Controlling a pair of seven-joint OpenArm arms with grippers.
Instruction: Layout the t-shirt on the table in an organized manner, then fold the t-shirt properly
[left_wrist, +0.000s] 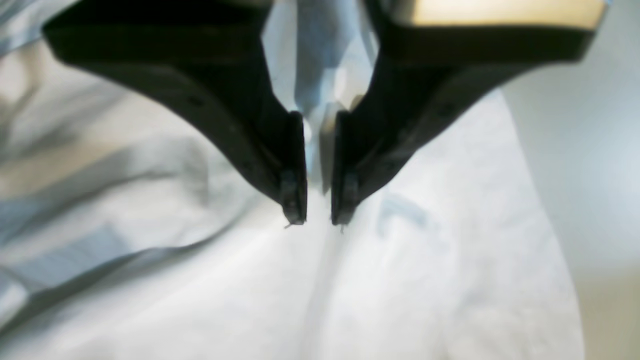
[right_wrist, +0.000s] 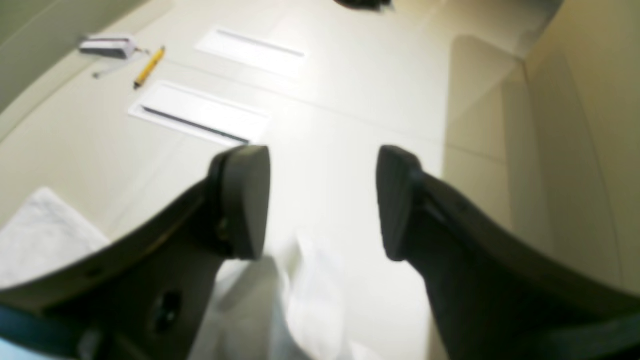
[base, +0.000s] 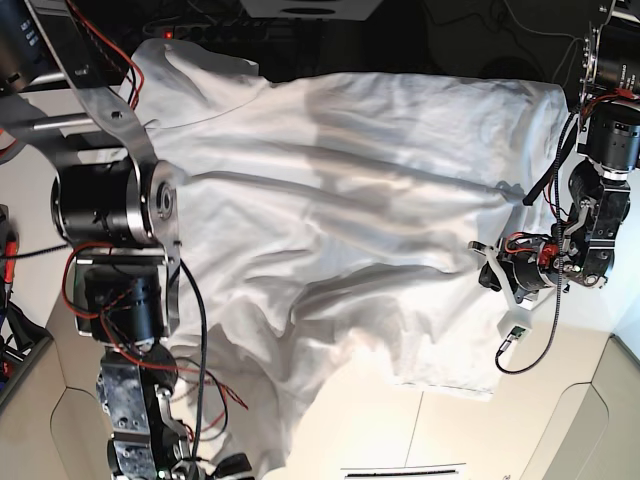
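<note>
My left tool (left_wrist: 318, 220) points down at the t-shirt (left_wrist: 240, 280), and its two dark fingers (left_wrist: 294, 200) stand close together with only a narrow gap. A thin fold of the white cloth sits in this gap. The cloth under me is wrinkled. On the right I see the pale counter (left_wrist: 590, 165).

Base cam looks down from above at whole t-shirt (base: 340, 240) w/ both arms. Wrist cams sit close behind their jaws: left faces cloth, right faces table (right_wrist: 340, 115). All share shirt.
</note>
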